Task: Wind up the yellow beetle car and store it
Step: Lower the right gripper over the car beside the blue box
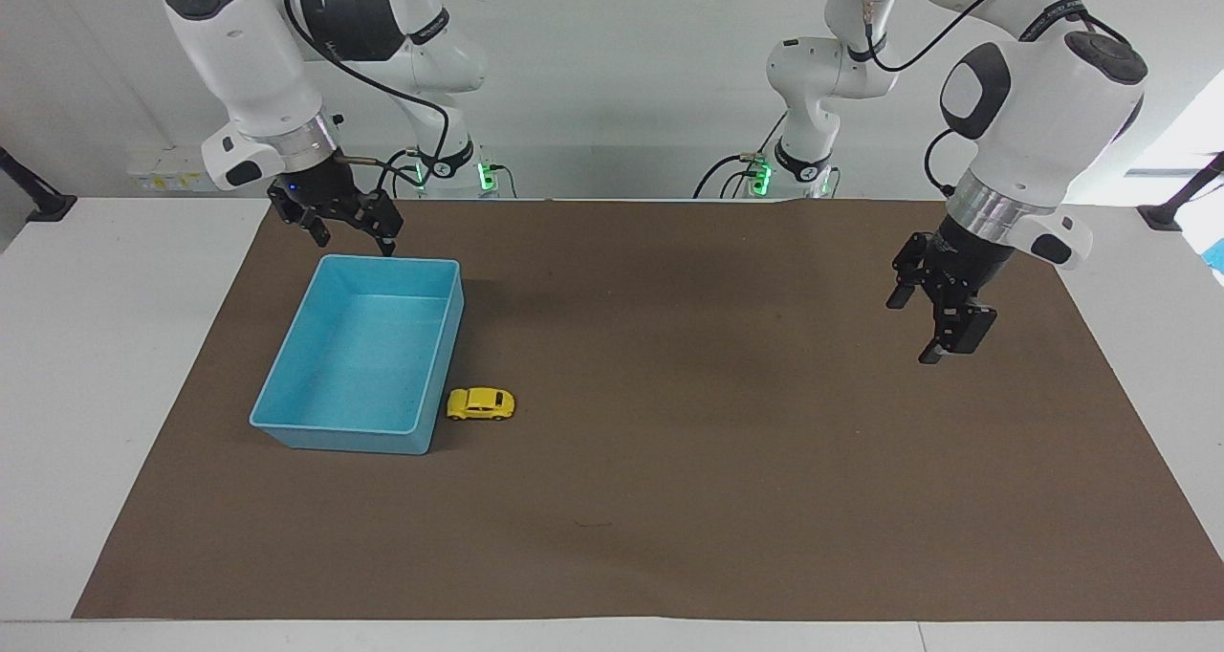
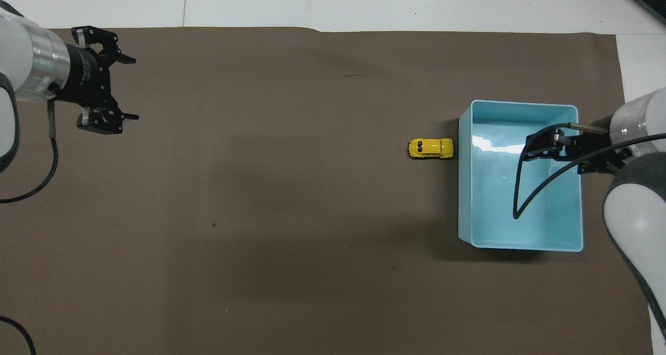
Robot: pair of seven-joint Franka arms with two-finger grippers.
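The yellow beetle car (image 1: 481, 403) (image 2: 430, 148) stands on its wheels on the brown mat. It sits right beside the blue tray (image 1: 335, 432) (image 2: 520, 104), on the side toward the left arm's end of the table. My right gripper (image 1: 354, 244) (image 2: 536, 147) hangs open and empty over the tray, well apart from the car. My left gripper (image 1: 913, 332) (image 2: 132, 89) hangs open and empty above the mat near the left arm's end of the table.
The brown mat (image 1: 669, 499) covers most of the white table. Nothing lies in the blue tray. A black cable loops from the right wrist over the tray in the overhead view.
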